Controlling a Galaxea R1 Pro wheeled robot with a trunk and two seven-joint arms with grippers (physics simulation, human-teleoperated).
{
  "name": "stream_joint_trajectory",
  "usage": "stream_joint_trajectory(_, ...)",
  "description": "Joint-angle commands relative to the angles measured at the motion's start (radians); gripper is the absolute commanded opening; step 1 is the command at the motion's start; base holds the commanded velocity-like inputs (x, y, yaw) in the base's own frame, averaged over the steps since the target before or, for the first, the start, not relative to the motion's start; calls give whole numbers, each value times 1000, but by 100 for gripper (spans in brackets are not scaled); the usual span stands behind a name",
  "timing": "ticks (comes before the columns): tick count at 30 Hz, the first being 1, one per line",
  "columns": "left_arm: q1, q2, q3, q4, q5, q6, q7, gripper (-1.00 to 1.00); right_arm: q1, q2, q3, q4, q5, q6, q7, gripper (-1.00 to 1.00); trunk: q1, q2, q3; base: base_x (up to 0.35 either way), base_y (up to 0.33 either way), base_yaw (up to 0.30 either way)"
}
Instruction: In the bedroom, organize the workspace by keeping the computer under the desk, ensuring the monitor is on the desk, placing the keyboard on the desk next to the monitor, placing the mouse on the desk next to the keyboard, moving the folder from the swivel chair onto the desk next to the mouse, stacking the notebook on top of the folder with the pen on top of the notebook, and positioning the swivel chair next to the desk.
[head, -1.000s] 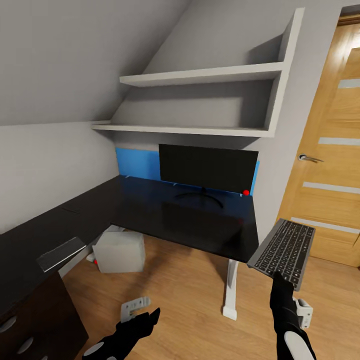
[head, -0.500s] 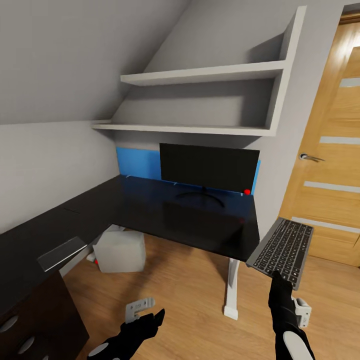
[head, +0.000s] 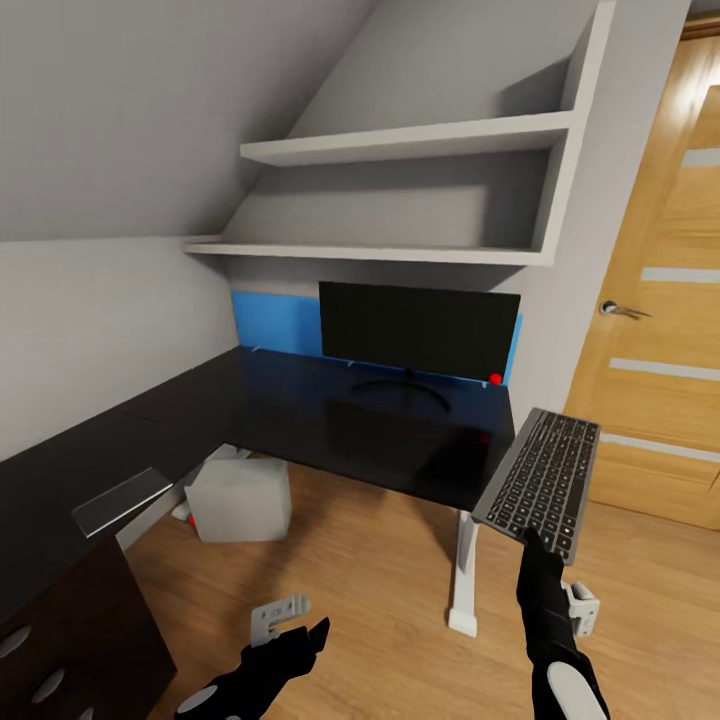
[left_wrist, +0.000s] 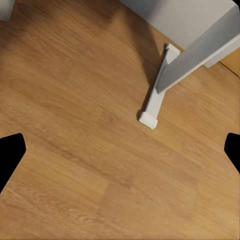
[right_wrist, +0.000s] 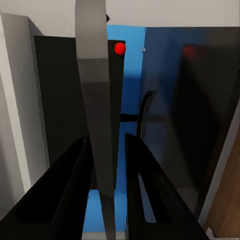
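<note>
Right gripper (head: 527, 536) is pinching the keyboard (head: 541, 480) by its near edge, fingers (right_wrist: 137, 185) closed on the thin slab, holding it tilted in the air just off the desk's (head: 300, 420) right front corner. Left gripper (head: 312, 632) is hanging low over the wood floor (left_wrist: 90, 150) with fingers spread wide, gripping nothing. Monitor (head: 418, 332) is standing on the desk against the blue panel (head: 275, 322), a grey box (head: 240, 500) is sitting on the floor under the desk, and the door (head: 655, 330) is showing on the right.
</note>
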Motion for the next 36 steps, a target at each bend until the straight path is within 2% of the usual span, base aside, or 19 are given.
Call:
stream_joint_trajectory(1, 0, 0, -1, -2, 11, 2, 9, 100, -1, 0, 2, -1, -8, -6, 2, -100, 4, -8, -4, 0, 0, 0)
stream_joint_trajectory(10, 0, 0, -2, 0, 11, 2, 11, 100, -1, 1, 4, -1, -9, -5, 12, -100, 39, -71, -32, 0, 0, 0)
stream_joint_trajectory(18, 0, 0, -14, 0, 9, 1, 11, 100, -1, 3, 33, 0, -9, -6, 12, -100, 69, -127, -57, 0, 0, 0)
stream_joint_trajectory(36, 0, 0, -16, 0, 10, 1, 11, 100, -1, 1, 33, 0, -9, -7, 10, -100, 138, -253, -114, 0, 0, 0)
